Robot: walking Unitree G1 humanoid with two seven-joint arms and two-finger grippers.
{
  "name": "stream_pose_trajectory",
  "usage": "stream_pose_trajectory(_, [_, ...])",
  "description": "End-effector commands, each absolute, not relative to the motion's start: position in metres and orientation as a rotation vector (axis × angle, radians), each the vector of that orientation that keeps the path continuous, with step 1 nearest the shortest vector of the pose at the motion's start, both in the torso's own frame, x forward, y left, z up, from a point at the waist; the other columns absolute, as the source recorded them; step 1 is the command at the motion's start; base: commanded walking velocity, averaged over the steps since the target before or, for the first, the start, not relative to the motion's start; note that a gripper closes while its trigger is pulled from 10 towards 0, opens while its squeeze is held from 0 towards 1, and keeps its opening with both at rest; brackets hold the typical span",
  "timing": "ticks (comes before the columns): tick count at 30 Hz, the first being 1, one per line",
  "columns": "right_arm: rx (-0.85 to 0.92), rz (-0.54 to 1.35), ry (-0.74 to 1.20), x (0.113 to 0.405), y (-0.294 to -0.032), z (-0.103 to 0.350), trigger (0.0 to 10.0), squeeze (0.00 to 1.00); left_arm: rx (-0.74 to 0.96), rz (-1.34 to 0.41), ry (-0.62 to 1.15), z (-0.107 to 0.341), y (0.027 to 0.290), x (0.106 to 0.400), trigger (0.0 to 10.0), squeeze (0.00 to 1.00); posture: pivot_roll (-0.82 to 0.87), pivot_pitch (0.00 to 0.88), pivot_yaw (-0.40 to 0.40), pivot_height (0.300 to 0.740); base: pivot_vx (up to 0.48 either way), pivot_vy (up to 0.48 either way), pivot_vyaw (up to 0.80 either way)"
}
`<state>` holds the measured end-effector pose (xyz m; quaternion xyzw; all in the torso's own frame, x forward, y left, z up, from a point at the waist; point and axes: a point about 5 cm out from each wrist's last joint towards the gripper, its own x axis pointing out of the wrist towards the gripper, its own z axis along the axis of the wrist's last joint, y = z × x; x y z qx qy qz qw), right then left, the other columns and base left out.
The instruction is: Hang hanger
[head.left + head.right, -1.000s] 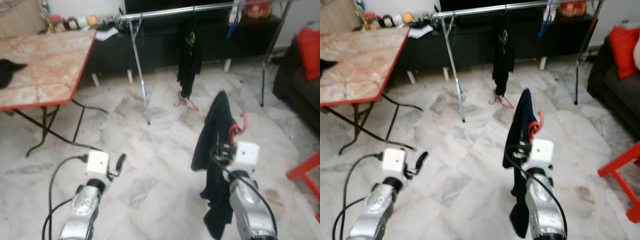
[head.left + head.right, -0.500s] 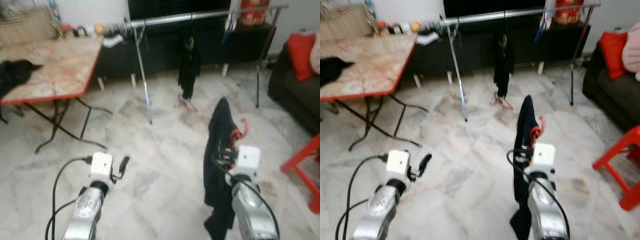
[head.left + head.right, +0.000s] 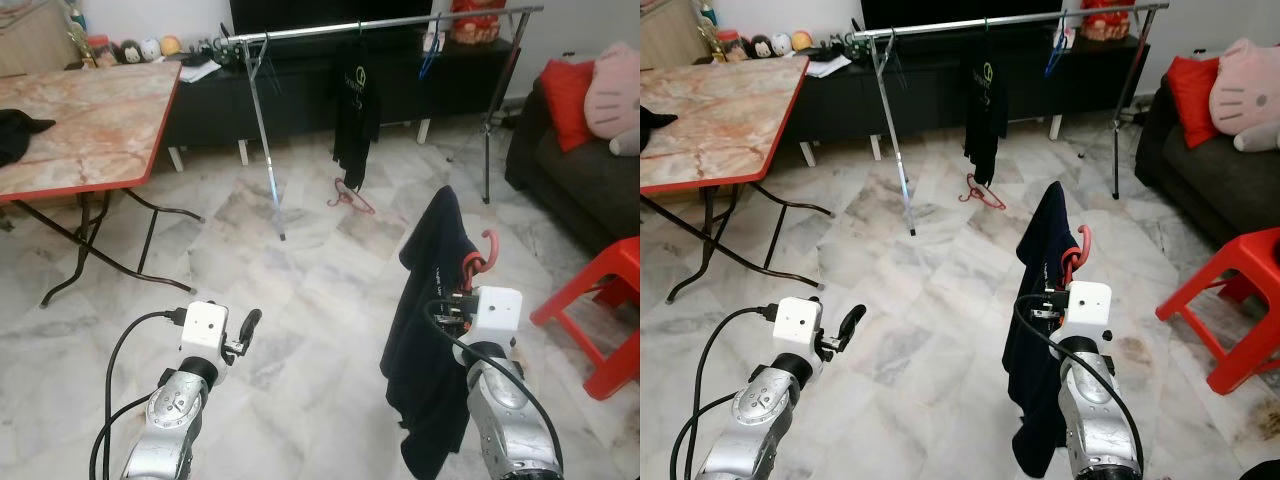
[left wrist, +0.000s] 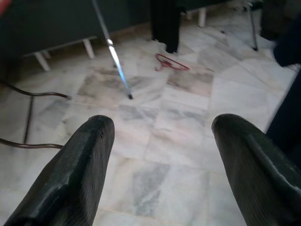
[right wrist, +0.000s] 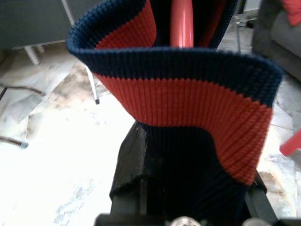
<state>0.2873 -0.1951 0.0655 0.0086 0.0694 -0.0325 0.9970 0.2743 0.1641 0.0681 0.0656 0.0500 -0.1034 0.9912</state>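
The right gripper (image 3: 462,296) is raised in front of the robot, jaws clamped on a red hanger (image 3: 479,252) that carries a dark navy garment (image 3: 430,340). The garment drapes over the gripper and hangs down past the right forearm. In the right wrist view the ribbed navy-and-red collar (image 5: 188,89) sits directly above the jaws, with the hanger's red neck (image 5: 181,21) rising behind it.

The left gripper (image 3: 243,328) is held low at the left, jaws wide apart and empty; its two black fingers (image 4: 77,174) frame bare marble floor (image 4: 155,141).

Compared with the earlier frames, the camera has advanced: the clothes rail (image 3: 380,22) appears closer and sharper, and a red stool (image 3: 1235,300) and sofa (image 3: 1200,170) are more fully in view at the right. The grip on the hanger is unchanged.

On the rail hangs a black shirt (image 3: 352,115). A second red hanger (image 3: 345,192) lies on the floor below it. A folding surface (image 3: 90,115) stands at the left
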Motion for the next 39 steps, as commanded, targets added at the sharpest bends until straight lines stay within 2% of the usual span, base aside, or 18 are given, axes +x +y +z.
stream_pose_trajectory(1, [-0.002,-0.017,0.094,0.295,-0.192,0.079,10.0,0.0,0.129,-0.239,0.085,0.074,0.162,0.276,10.0,0.0,-0.02,0.0,0.018,0.74,0.0,0.0,0.52])
stream_pose_trajectory(3, [-0.03,0.033,0.13,0.297,-0.191,0.077,10.0,0.0,0.153,-0.274,0.082,0.076,0.16,0.277,10.0,0.0,-0.02,0.0,0.018,0.74,0.0,0.0,0.52])
stream_pose_trajectory(7, [-0.166,0.343,0.264,0.295,-0.177,0.067,10.0,0.0,0.228,-0.418,0.087,0.082,0.153,0.278,10.0,0.0,-0.02,0.0,0.019,0.74,0.0,0.0,0.24])
stream_pose_trajectory(10, [-0.289,0.426,0.311,0.296,-0.189,0.07,10.0,0.0,0.319,-0.552,0.104,0.084,0.15,0.275,10.0,0.0,-0.02,0.0,0.017,0.74,0.0,0.0,0.0])
stream_pose_trajectory(14, [-0.325,0.454,0.29,0.303,-0.2,0.082,10.0,0.0,0.355,-0.637,0.106,0.09,0.15,0.274,10.0,0.0,-0.03,0.0,0.018,0.74,0.0,0.0,0.0])
stream_pose_trajectory(18, [-0.377,0.705,0.257,0.3,-0.187,0.096,10.0,0.0,0.386,-0.804,0.101,0.101,0.139,0.271,10.0,0.0,-0.02,0.0,0.015,0.74,0.0,0.0,0.0])
stream_pose_trajectory(19, [-0.377,0.705,0.257,0.3,-0.187,0.096,10.0,0.0,0.386,-0.804,0.101,0.101,0.139,0.271,10.0,0.0,-0.02,0.0,0.015,0.74,0.0,0.0,0.0])
stream_pose_trajectory(20, [-0.378,0.807,0.236,0.296,-0.18,0.1,10.0,0.0,0.396,-0.856,0.097,0.106,0.136,0.27,10.0,0.0,-0.02,0.0,0.015,0.74,0.0,0.0,0.0])
stream_pose_trajectory(24, [-0.341,1.024,0.229,0.284,-0.17,0.109,10.0,0.0,0.42,-0.973,0.09,0.116,0.127,0.268,10.0,0.0,-0.01,0.0,0.009,0.74,0.0,0.0,0.0])
stream_pose_trajectory(39, [-0.381,1.229,0.321,0.272,-0.171,0.105,10.0,0.0,0.402,-1.135,0.053,0.141,0.107,0.268,10.0,0.0,-0.01,0.0,-0.006,0.74,0.0,0.0,0.0])
